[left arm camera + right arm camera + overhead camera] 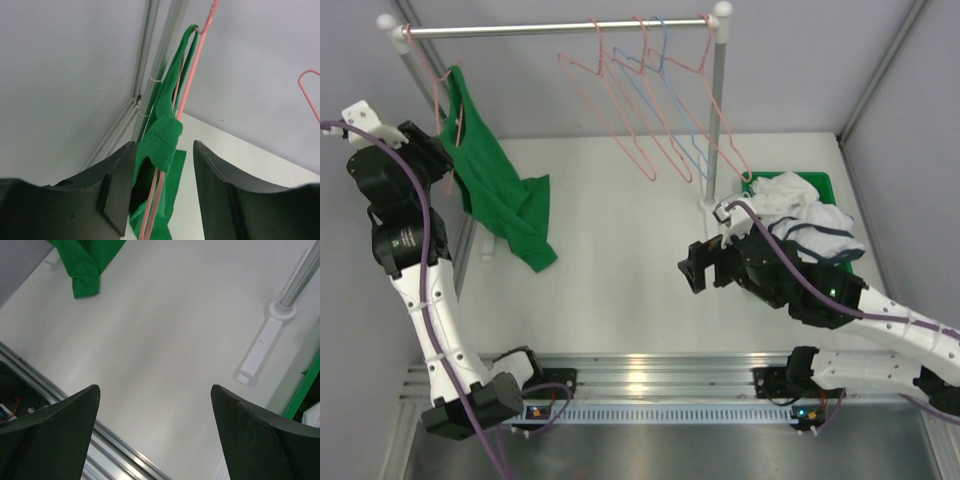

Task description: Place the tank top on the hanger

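Note:
The green tank top (500,200) hangs on a salmon-pink hanger (445,95) at the left end of the rail, its lower part draping onto the table. My left gripper (442,168) is open beside it. In the left wrist view the hanger's two pink wires (192,70) and a bunched green strap (162,140) lie between my left gripper's (164,150) spread jaws, touching neither. My right gripper (695,268) is open and empty above the table's middle; it (155,390) looks down on bare table, with the tank top's hem (82,260) far off.
Several more pink hangers (620,110) and a light-blue one (665,110) hang from the rail (560,28). The rack's right post (717,120) stands on a white foot (260,347). A green bin (820,185) at right holds white garments (800,215).

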Controlling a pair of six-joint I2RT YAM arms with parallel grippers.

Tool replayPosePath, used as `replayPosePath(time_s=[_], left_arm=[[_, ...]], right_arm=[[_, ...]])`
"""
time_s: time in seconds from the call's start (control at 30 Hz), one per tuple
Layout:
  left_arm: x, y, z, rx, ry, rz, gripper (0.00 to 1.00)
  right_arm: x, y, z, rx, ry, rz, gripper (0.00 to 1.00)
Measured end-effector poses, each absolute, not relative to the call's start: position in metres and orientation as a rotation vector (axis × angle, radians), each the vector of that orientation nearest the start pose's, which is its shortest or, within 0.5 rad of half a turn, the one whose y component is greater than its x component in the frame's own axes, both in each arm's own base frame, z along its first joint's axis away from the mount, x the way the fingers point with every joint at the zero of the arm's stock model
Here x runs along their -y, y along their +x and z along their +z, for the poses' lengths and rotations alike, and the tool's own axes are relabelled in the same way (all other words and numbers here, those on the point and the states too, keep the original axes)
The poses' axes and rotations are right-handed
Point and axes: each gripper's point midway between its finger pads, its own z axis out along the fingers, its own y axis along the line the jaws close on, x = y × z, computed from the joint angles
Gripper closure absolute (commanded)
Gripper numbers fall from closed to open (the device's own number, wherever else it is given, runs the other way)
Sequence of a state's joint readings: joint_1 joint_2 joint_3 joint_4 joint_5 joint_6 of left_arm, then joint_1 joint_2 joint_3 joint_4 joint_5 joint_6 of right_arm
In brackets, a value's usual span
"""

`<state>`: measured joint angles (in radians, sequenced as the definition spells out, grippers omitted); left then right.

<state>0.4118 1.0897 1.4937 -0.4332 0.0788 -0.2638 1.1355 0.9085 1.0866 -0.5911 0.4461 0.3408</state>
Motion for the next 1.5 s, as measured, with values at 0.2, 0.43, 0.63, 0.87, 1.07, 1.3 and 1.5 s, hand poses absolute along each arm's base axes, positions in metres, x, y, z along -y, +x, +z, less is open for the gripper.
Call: replayPosePath(time_s=[0.2,0.43,0.63,0.87,1.07,1.3,1.5], left_arm=[[-0.107,0.310,0.470,-1.490,-0.472,0.037,0.43],[-0.066,0.315,0.484,-1.498,-0.404,-0.135,0.39],[0.044,0.337,0.497,-1.559,-0.180,-0.314,0.39],[0.138,0.331,0.422,-1.733,-0.045,-0.347,0.39],[0.199,0.274,0.285,-1.985,0.110,-0.292,0.41],[0.218,0.203,0.198,-2.118,0.174,-0.361,0.44],[0.231,0.183,0.177,-2.161,0.233,-0.367,0.41]], right_arm=[[-0.234,0.179,0.296,-1.906,-0.481,0.543,0.08],[-0.230,0.177,0.291,-1.911,-0.482,0.539,0.08],[-0.229,0.176,0.288,-1.919,-0.475,0.542,0.07],[-0.225,0.176,0.284,-1.928,-0.457,0.537,0.08],[-0.217,0.173,0.274,-1.947,-0.440,0.531,0.07],[-0.202,0.167,0.239,-2.017,-0.410,0.495,0.07],[-0.205,0.171,0.217,-2.074,-0.362,0.455,0.02]])
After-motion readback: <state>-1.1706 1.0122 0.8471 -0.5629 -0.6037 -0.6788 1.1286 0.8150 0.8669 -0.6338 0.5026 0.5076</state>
